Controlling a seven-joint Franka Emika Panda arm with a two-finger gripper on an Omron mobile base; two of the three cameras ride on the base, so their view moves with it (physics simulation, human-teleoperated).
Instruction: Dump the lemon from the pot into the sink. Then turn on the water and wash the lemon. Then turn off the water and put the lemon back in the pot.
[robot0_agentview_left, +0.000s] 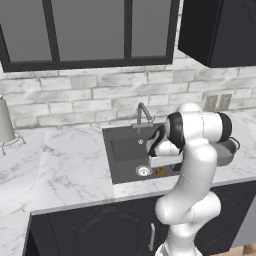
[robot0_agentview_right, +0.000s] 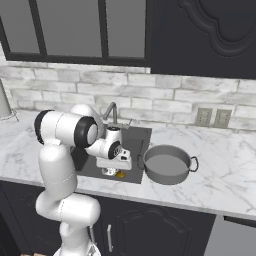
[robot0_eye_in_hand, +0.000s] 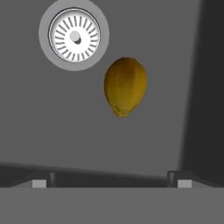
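The lemon (robot0_eye_in_hand: 125, 86) lies on the dark sink floor (robot0_eye_in_hand: 43, 122), just beside the round silver drain (robot0_eye_in_hand: 74, 36). My gripper (robot0_eye_in_hand: 111, 181) hangs above and a little in front of it, open, with nothing between its fingertips (robot0_eye_in_hand: 41, 181). From the base the lemon (robot0_agentview_left: 160, 171) (robot0_agentview_right: 120, 174) peeks out under the hand, near the sink's front wall. The gripper (robot0_agentview_left: 162, 166) (robot0_agentview_right: 114, 170) points down into the sink (robot0_agentview_left: 125, 150) (robot0_agentview_right: 137, 142). The grey pot (robot0_agentview_right: 167, 164) stands upright on the marble counter right of the sink, partly behind the arm as the pot (robot0_agentview_left: 227, 152). No stream runs from the faucet (robot0_agentview_left: 144, 114) (robot0_agentview_right: 112, 112).
The sink's right wall (robot0_eye_in_hand: 210, 87) rises close beside the lemon. Wall outlets (robot0_agentview_right: 212, 118) sit behind the pot. Dark cabinets (robot0_agentview_left: 220, 30) hang above the counter. A pale paper towel roll stands at the far left of the counter.
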